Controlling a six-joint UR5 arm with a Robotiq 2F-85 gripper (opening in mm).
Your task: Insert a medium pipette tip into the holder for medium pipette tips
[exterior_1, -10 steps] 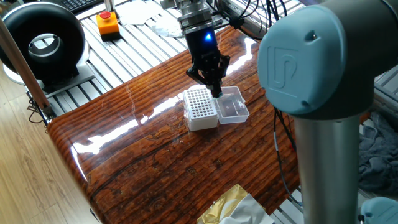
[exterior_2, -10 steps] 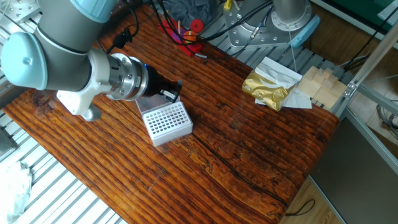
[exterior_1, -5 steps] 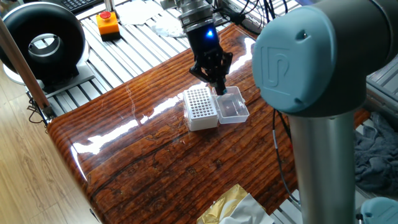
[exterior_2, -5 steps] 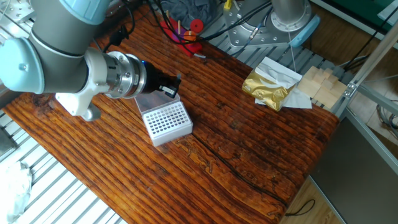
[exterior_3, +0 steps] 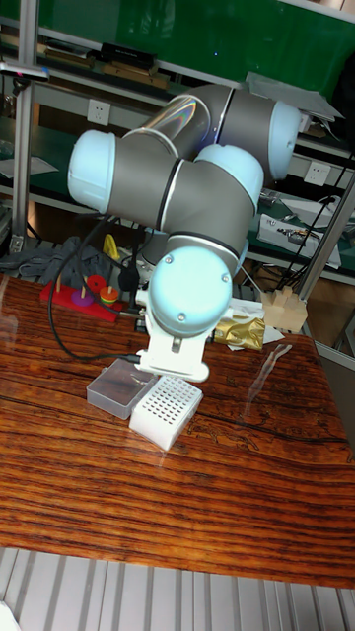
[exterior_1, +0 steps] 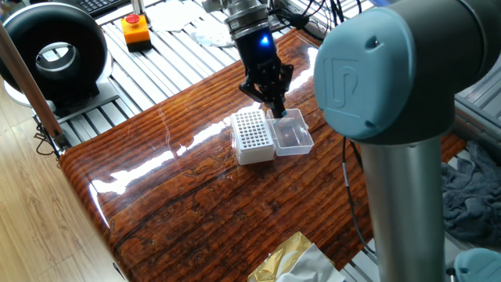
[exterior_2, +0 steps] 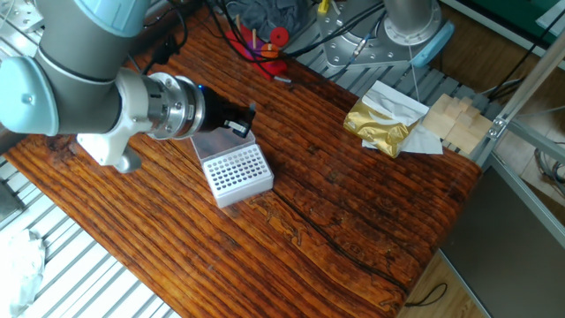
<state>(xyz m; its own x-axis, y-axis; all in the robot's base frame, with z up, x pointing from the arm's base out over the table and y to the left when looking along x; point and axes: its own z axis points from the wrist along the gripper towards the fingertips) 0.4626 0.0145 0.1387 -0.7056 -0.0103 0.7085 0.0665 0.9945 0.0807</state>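
The holder for medium pipette tips [exterior_1: 252, 135] [exterior_2: 237, 172] [exterior_3: 166, 408] is a white box with a grid of holes in its top. It stands mid-table with its clear lid [exterior_1: 293, 134] [exterior_3: 116, 385] folded open beside it. My gripper [exterior_1: 275, 110] [exterior_2: 247, 119] hangs just above the seam between box and lid, its black fingers drawn together. A thin pale sliver at the fingertips in the other fixed view looks like the medium pipette tip [exterior_2: 252, 109]. In the tall view the arm hides the gripper.
A red stand with coloured pieces [exterior_2: 265, 49] [exterior_3: 84, 294] is at the table's back edge. A gold foil bag [exterior_2: 380, 124] [exterior_1: 288, 258] and wooden blocks [exterior_2: 455, 119] lie toward one corner. An orange stop button [exterior_1: 135, 30] and a black fan [exterior_1: 55, 53] sit off the table.
The gripper has shifted a little away from the grid, toward the lid side of the box. The holder and lid have not moved.
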